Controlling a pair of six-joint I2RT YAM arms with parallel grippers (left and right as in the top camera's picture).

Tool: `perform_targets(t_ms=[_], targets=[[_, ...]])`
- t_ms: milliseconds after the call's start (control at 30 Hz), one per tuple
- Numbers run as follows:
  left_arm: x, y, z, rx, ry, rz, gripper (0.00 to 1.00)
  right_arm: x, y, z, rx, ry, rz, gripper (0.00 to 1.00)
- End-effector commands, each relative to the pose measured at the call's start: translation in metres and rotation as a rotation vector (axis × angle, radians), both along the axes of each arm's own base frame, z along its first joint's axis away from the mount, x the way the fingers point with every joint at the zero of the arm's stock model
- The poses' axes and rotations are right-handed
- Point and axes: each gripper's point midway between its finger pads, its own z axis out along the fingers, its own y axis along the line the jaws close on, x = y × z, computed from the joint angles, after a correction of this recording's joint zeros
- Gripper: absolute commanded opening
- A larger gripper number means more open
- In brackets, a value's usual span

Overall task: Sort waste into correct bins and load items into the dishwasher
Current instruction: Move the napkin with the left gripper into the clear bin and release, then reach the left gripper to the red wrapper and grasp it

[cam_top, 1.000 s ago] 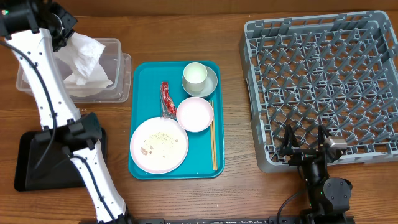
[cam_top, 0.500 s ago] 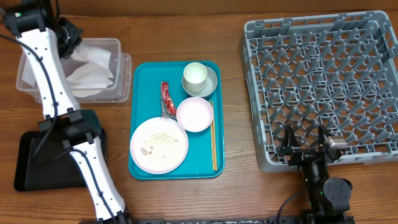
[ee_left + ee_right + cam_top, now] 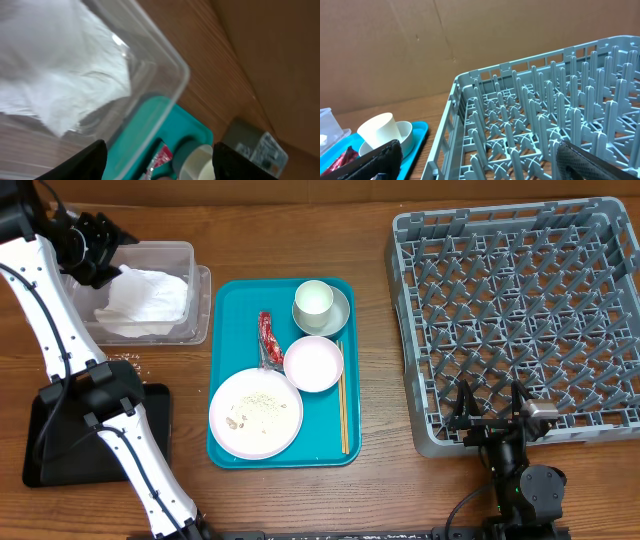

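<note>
Jaws apart and empty, the left gripper (image 3: 108, 252) hangs over the clear tub (image 3: 190, 255), where the crumpled napkin (image 3: 145, 298) lies. A straight lift looks wisest, so no finger snags the paper. The right gripper (image 3: 490, 408) rests wide open by the dish rack (image 3: 400, 240), on a wood-grain table (image 3: 300, 230) backed by plain brown board (image 3: 395, 40).

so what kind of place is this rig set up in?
Probably a lab mock-up of a cafeteria dish-return station: a wooden table with a cardboard backdrop, a teal tray holding a scrap-strewn plate, and a grey dish rack.
</note>
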Motion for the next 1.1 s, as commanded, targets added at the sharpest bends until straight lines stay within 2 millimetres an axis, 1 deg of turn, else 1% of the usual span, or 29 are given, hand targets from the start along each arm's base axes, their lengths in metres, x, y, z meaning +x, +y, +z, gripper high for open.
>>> perform_targets(t_ms=[0,100,167,267,333,400,467,500,533,600,700,767,833,900,933,1000,1067], targets=[[-0.002,-0.059,0.067,-0.04,-0.212,-0.214,0.69,0.0,-0.001,-0.002,-0.001,-0.004,-0.002,1.0],[-0.006,-0.086,0.087,0.018,-0.247,-0.268,0.7,0.0,0.0,-0.002,-0.001,-0.003,-0.002,1.0],[-0.011,-0.107,0.101,0.091,-0.265,-0.306,0.7,0.0,-0.001,-0.002,-0.001,-0.004,-0.002,1.0],[-0.017,-0.132,0.112,0.218,-0.268,-0.339,0.73,0.0,-0.001,-0.002,-0.001,-0.004,-0.002,1.0],[-0.02,-0.152,0.115,0.283,-0.27,-0.373,0.75,0.0,-0.001,-0.002,-0.001,-0.003,-0.002,1.0],[-0.022,-0.177,0.116,0.306,-0.281,-0.434,0.76,0.0,-0.001,-0.002,-0.001,-0.004,-0.002,1.0],[-0.025,-0.198,0.111,0.323,-0.272,-0.478,0.76,0.0,-0.001,-0.002,-0.001,-0.003,-0.002,1.0],[-0.025,-0.203,0.108,0.338,-0.262,-0.49,0.75,0.0,-0.001,-0.002,-0.001,-0.004,-0.002,1.0],[-0.026,-0.208,0.103,0.362,-0.245,-0.506,0.75,0.0,-0.001,-0.002,-0.001,-0.004,-0.002,1.0],[-0.03,-0.21,0.095,0.403,-0.205,-0.515,0.75,0.0,-0.001,-0.002,-0.001,-0.004,-0.002,1.0],[-0.045,-0.211,0.086,0.407,-0.134,-0.534,0.75,0.0,-0.001,-0.002,-0.001,-0.004,-0.002,1.0],[-0.06,-0.208,0.082,0.406,-0.081,-0.544,0.75,0.0,-0.001,-0.002,-0.001,-0.004,-0.002,1.0],[-0.081,-0.202,0.077,0.411,-0.018,-0.549,0.75,0.0,-0.001,-0.002,-0.001,-0.004,-0.002,1.0],[-0.098,-0.201,0.072,0.399,0.029,-0.559,0.75,0.0,-0.001,-0.002,-0.001,-0.004,-0.002,1.0],[-0.109,-0.204,0.067,0.392,0.061,-0.569,0.75,0.0,-0.001,-0.002,-0.001,-0.004,-0.002,1.0],[-0.124,-0.209,0.056,0.388,0.111,-0.598,0.75,0.0,-0.001,-0.002,-0.001,-0.003,-0.002,1.0],[-0.134,-0.215,0.04,0.385,0.173,-0.624,0.75,0.0,-0.001,-0.002,-0.001,-0.004,-0.002,1.0]])
